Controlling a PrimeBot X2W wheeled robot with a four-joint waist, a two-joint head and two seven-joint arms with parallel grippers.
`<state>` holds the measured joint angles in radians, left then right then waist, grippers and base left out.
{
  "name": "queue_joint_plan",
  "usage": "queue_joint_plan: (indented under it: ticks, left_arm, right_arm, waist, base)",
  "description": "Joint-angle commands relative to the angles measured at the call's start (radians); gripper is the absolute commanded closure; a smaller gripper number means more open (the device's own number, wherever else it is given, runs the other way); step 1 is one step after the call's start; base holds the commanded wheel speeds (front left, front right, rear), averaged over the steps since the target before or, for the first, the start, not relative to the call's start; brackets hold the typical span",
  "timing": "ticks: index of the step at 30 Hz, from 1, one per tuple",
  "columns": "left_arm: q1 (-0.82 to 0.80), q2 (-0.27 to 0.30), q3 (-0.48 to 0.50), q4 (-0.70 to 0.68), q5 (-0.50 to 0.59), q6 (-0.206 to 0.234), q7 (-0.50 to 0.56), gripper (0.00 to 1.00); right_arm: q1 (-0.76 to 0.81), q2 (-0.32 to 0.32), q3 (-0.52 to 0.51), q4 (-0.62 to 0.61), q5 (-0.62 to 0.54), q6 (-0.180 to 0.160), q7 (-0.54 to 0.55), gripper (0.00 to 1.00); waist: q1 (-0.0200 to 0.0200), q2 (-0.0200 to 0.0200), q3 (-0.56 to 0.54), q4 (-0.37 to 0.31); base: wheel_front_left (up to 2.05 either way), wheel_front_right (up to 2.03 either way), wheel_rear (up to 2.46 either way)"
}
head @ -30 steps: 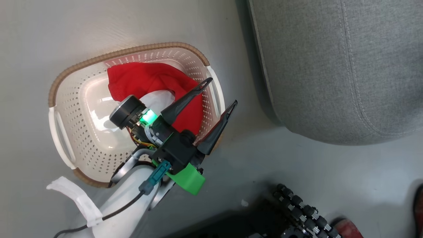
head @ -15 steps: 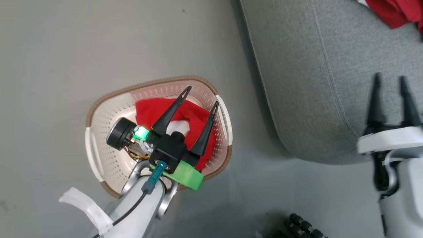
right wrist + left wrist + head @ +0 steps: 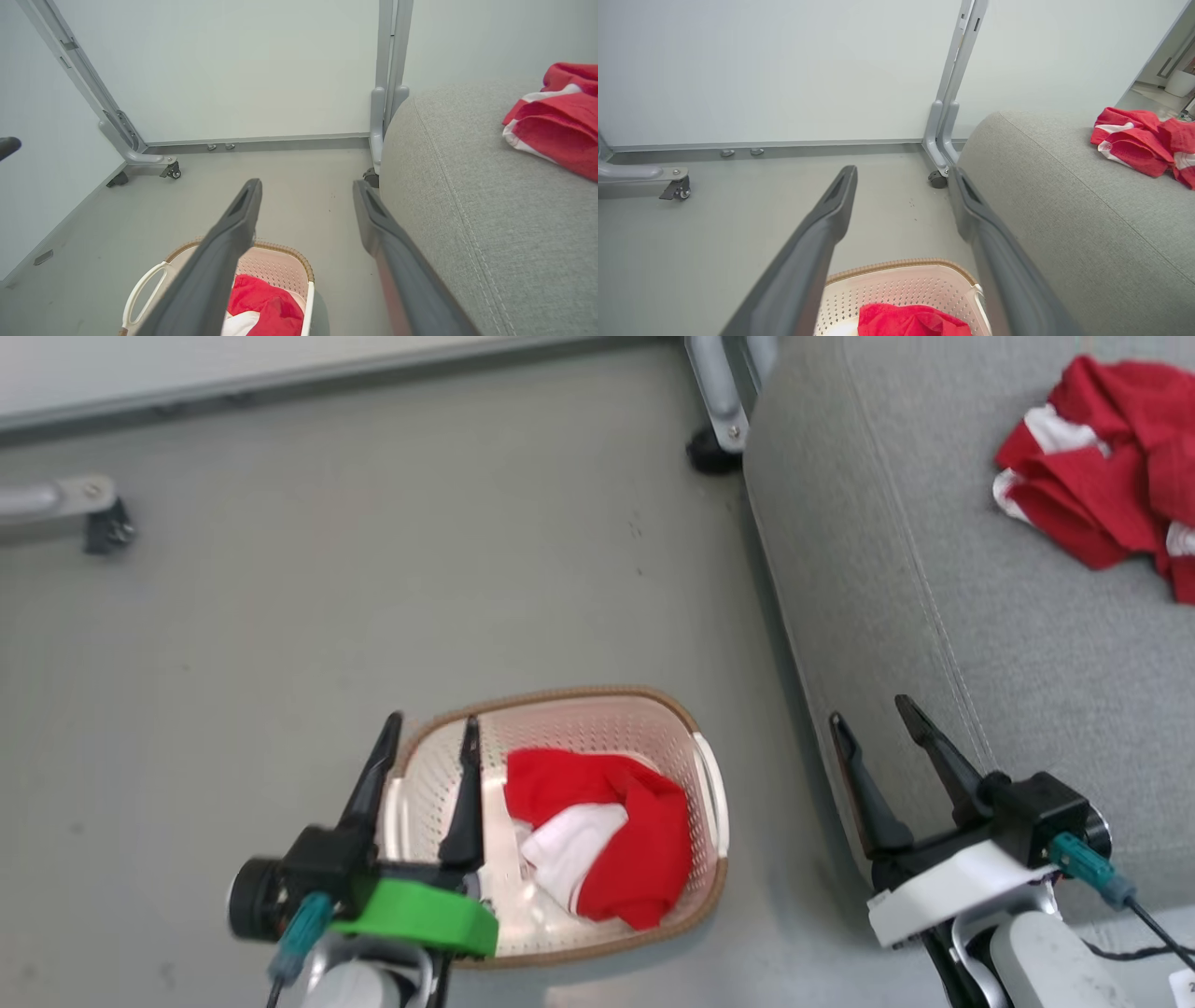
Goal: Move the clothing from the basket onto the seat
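Observation:
A cream basket (image 3: 597,721) with a brown rim stands on the floor, and one red-and-white piece of clothing (image 3: 644,840) lies crumpled inside it. Another red piece of clothing (image 3: 1102,495) lies on the grey seat (image 3: 1027,672) at the upper right. My left gripper (image 3: 431,723) hangs open and empty over the basket's left rim. To the right of the basket, my right gripper (image 3: 868,709) is open and empty at the seat's front edge. From the left wrist I see the basket (image 3: 901,264), its clothing (image 3: 910,324) and the seat (image 3: 1064,210). The right wrist view shows the same basket (image 3: 286,248) and seat (image 3: 467,196).
Pale wall panels stand behind on grey metal legs with castors (image 3: 714,439), one close to the seat's far corner and another at the left (image 3: 98,518). Grey floor spreads out between them and the basket.
The head view has risen and tilted up, bringing the seat's clothing into sight. My left gripper moved from above the basket's clothing to its left rim. The right gripper came into view.

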<state>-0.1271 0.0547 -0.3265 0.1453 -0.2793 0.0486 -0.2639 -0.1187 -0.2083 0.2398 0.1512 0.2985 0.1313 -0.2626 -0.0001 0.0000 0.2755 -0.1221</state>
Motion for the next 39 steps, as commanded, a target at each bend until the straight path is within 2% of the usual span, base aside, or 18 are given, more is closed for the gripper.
queue_joint_plan:
  ticks: [1,4,11,18,27,39]
  left_arm:
    - [0.042,-0.001,0.023,-0.018,0.019,0.007,-0.001,0.0]
    - [0.113,-0.003,0.078,-0.065,0.031,0.012,-0.001,0.0]
    - [0.244,-0.004,0.125,-0.153,0.086,-0.007,-0.001,0.0]
    - [0.338,-0.004,0.142,-0.145,0.121,-0.031,-0.001,0.0]
    - [0.365,-0.004,0.146,-0.13,0.112,-0.031,-0.001,0.0]
    - [0.346,-0.004,0.156,-0.126,0.118,-0.038,-0.001,0.0]
  right_arm:
    - [0.035,-0.006,-0.002,-0.009,-0.01,-0.001,-0.003,0.0]
    - [0.077,0.005,-0.025,-0.025,-0.031,-0.001,-0.003,0.0]
    - [0.184,0.027,-0.068,-0.054,-0.098,-0.001,-0.003,0.0]
    - [0.267,0.046,-0.087,-0.069,-0.112,-0.001,-0.003,0.0]
    - [0.302,0.035,-0.075,-0.078,-0.123,-0.001,-0.003,0.0]
    - [0.294,0.037,-0.086,-0.096,-0.121,-0.001,-0.003,0.0]
  waist:
    - [0.0001,0.0,-0.193,0.127]
    - [0.0001,0.0,-0.248,0.131]
    - [0.0001,0.0,-0.324,0.116]
    - [0.0001,0.0,-0.372,0.096]
    - [0.0001,0.0,-0.395,0.08]
    - [0.0001,0.0,-0.375,0.079]
  base:
    - [0.0,0.0,0.0]
    - [0.0,0.0,0.0]
    - [0.0,0.0,0.0]
    - [0.0,0.0,0.0]
    - [0.0,0.0,0.0]
    - [0.0,0.0,0.0]
